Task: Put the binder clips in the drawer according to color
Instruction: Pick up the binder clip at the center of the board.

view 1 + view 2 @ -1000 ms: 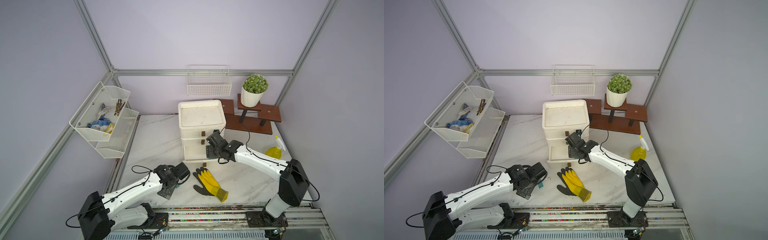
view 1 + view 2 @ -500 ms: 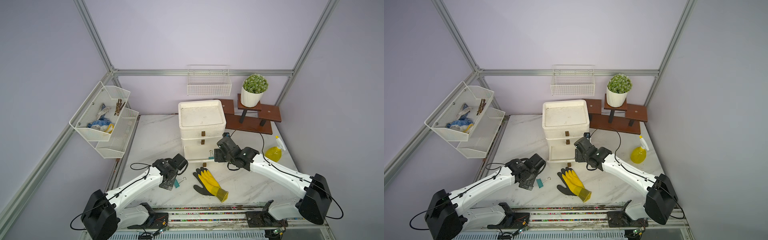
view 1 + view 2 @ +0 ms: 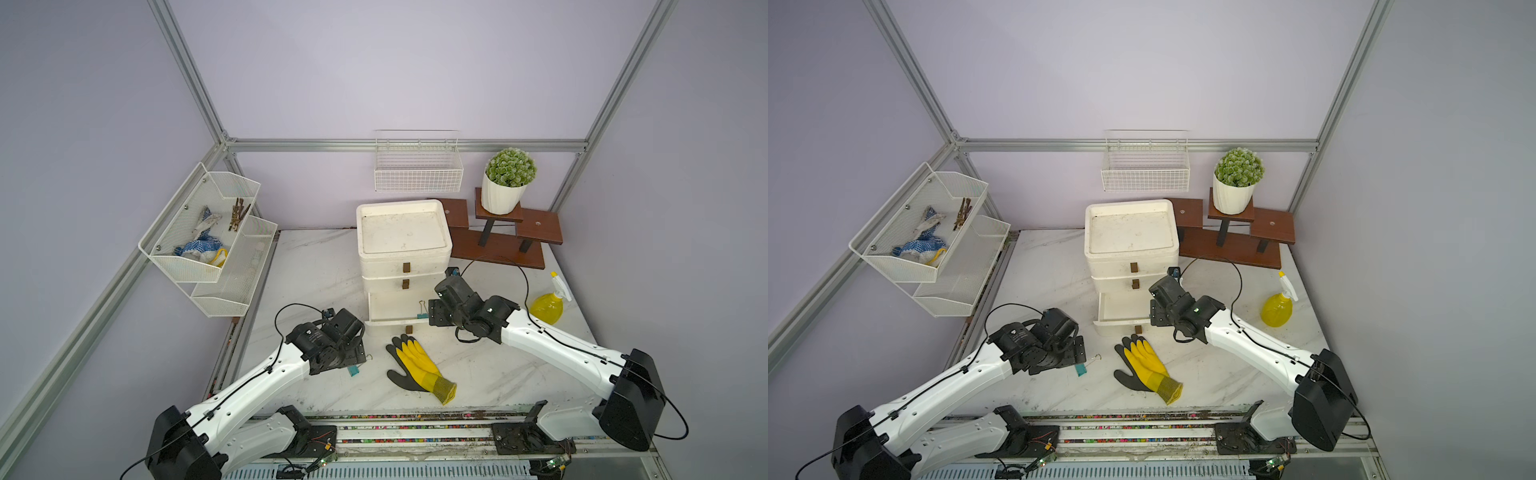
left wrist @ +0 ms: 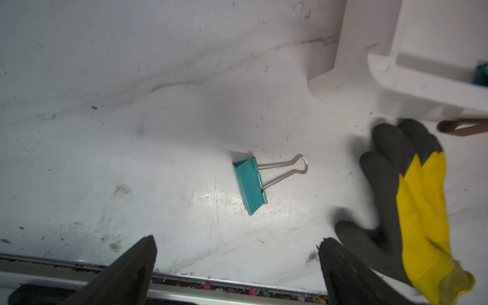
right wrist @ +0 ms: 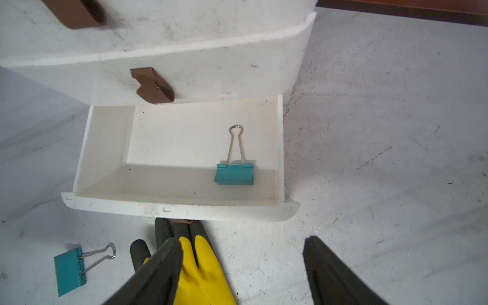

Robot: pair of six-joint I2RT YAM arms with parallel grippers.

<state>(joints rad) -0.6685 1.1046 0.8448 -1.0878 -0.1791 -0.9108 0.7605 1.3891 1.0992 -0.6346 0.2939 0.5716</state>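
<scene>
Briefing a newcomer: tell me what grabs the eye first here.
The yellow-and-black glove lies on the table before the white drawer unit. Its bottom drawer stands open with one teal binder clip inside. A second teal clip lies on the table near the open left gripper.

One teal metal binder clip (image 5: 233, 173) lies in the white plastic unit's open bottom drawer (image 5: 171, 208); another teal clip (image 4: 249, 184) lies on the white marble counter (image 3: 316, 266), left of the yellow-and-black rubber glove (image 3: 419, 370).

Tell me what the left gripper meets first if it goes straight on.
Most likely the teal binder clip lying on the table, ahead of the left gripper, between its open jaws; depth is unclear, so bare table short of it may come first.
</scene>
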